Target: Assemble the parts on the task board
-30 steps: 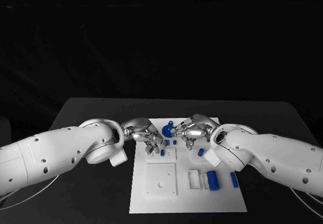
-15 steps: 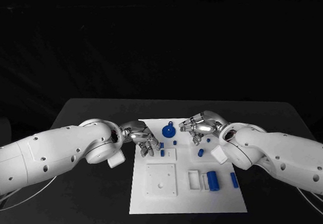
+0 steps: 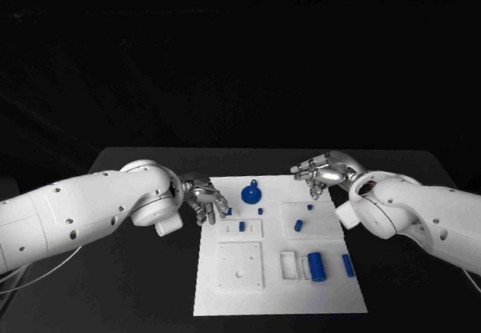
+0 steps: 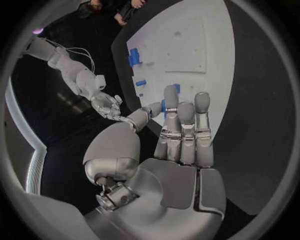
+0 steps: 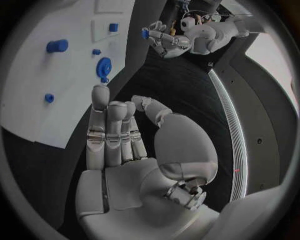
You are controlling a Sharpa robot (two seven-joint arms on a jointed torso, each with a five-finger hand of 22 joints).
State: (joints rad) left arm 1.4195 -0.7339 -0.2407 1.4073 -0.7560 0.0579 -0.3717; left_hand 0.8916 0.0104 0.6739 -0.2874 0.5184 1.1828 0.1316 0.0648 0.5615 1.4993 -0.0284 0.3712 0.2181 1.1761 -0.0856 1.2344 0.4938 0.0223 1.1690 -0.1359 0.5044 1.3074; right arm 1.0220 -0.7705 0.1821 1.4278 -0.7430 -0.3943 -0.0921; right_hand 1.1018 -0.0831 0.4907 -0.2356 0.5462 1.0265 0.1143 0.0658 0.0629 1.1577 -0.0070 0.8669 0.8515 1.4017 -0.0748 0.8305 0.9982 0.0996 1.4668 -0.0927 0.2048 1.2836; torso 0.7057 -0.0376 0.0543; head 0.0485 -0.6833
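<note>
The white task board [image 3: 278,302] lies mid-table, also seen in the left wrist view [image 4: 187,40] and the right wrist view [image 5: 37,100]. My left hand [image 3: 204,201] hovers at the board's far left edge and pinches a small blue part [image 3: 226,210] between thumb and finger; the same part [image 5: 145,34] shows at its fingertips. My right hand [image 3: 321,172] is above the board's far right corner, fingers straight, thumb apart, holding nothing. A blue disc [image 3: 252,190] sits on the board between the hands. Small blue pegs [image 3: 242,228] and a blue cylinder [image 3: 317,266] lie nearer me.
White blocks [image 3: 240,268] are fixed on the near half of the board. The black table [image 3: 128,297] extends to both sides of the board. Both white forearms reach in from the sides, level with the board's far half.
Both hands have drawn apart from the board's far middle. The left moved to the left edge with the small blue part; the right moved out to the far right corner.
</note>
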